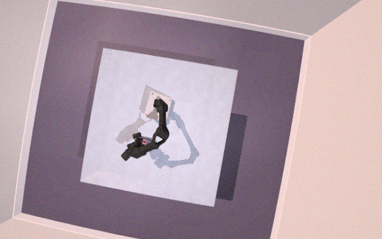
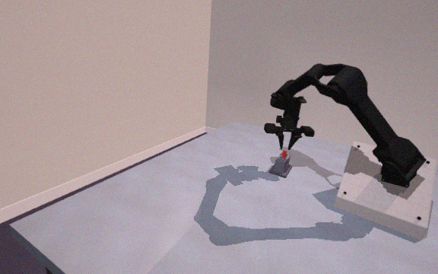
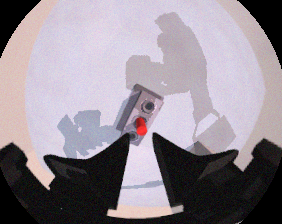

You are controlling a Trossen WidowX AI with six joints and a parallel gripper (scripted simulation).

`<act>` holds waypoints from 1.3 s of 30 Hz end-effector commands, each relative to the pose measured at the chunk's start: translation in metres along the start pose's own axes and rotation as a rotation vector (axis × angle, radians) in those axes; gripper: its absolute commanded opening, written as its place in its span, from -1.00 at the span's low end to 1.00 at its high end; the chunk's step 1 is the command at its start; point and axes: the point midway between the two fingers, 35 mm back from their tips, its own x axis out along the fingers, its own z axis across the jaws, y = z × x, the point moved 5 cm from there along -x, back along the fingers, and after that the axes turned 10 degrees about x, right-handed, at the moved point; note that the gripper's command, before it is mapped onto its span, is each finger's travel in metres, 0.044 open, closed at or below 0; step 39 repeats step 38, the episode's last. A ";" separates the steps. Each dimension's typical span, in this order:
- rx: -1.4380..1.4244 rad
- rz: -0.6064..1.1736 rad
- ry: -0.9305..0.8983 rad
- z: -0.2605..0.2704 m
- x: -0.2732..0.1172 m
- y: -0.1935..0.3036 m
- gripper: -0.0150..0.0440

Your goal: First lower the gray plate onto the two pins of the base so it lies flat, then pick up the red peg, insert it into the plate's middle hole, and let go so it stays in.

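The red peg stands nearly upright in the middle hole of the gray plate, with its upper part showing above it. How deep it sits is hard to tell. The plate lies on top of the gray base and looks flat. In the wrist view, a round fitting shows at each end of the plate, the near one partly behind a fingertip. My gripper is partly open and empty. Its fingertips are just above the peg, one on each side, with gaps between.
The arm's white mounting block stands on the pale table, to the right of the base in the exterior view. The arm arches from it over to the base. Shadows of the arm fall around both.
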 end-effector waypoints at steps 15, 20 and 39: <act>0.007 0.000 -0.006 -0.002 -0.008 0.000 0.02; 0.007 0.000 -0.006 -0.002 -0.011 0.000 0.02; 0.007 0.000 -0.006 -0.002 -0.021 0.003 0.02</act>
